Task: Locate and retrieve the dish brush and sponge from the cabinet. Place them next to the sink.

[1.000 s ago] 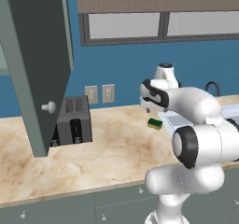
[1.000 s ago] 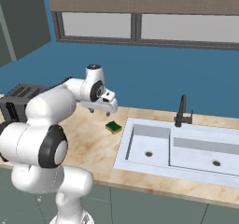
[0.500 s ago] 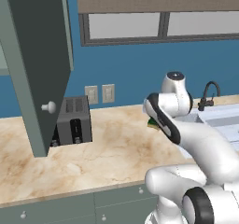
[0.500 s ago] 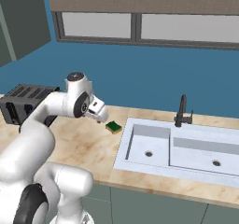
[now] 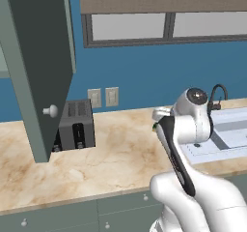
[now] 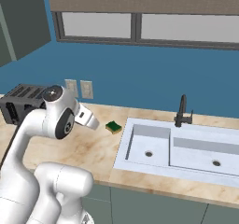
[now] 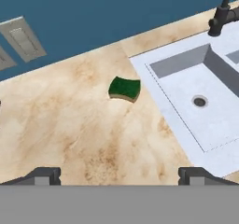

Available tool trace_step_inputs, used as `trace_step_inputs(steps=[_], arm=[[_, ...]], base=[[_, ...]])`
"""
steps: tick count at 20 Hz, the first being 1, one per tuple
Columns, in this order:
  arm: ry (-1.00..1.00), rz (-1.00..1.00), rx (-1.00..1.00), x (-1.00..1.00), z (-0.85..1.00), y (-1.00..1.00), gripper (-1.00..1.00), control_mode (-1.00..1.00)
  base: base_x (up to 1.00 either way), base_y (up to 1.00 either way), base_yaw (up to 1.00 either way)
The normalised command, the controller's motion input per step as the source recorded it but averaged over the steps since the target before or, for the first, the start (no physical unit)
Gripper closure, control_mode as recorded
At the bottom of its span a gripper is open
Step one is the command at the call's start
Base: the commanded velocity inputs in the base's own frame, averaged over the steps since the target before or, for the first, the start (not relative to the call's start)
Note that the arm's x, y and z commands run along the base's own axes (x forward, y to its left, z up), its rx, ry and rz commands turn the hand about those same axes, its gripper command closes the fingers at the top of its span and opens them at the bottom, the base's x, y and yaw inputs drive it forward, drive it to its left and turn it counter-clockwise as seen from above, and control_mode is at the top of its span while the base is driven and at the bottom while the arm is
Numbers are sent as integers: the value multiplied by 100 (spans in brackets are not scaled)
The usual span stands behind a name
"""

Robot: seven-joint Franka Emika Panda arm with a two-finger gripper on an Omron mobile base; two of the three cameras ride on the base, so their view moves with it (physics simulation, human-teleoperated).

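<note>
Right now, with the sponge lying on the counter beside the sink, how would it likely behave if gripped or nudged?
The sponge looks slightly bowed, so probably soft and squashy under the fingers. Small and flat, it likely slides lightly on the smooth counter rather than rolling or tipping.

Sponge (image 7: 124, 88) lies green-side up beside sink (image 7: 186, 85).

The cabinet (image 5: 41, 66) door hangs open by the toaster (image 5: 75, 124), well away from the sink (image 5: 226, 134).

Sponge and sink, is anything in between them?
No. In the hand view, only bare marble counter lies between the sponge and the sink.
</note>
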Motion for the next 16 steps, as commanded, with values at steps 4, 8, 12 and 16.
trace_step_inputs(steps=[4,8,12,16], arm=[[-13,13,-5,-53,60,6,-100,-100],[-1,18,-16,-42,69,19,-100,-100],[1,7,-16,-57,54,4,-100,-100],[6,0,-6,-61,14,0,-100,-100]], base=[[0,0,0],[0,0,0],[0,0,0],[0,0,0]])
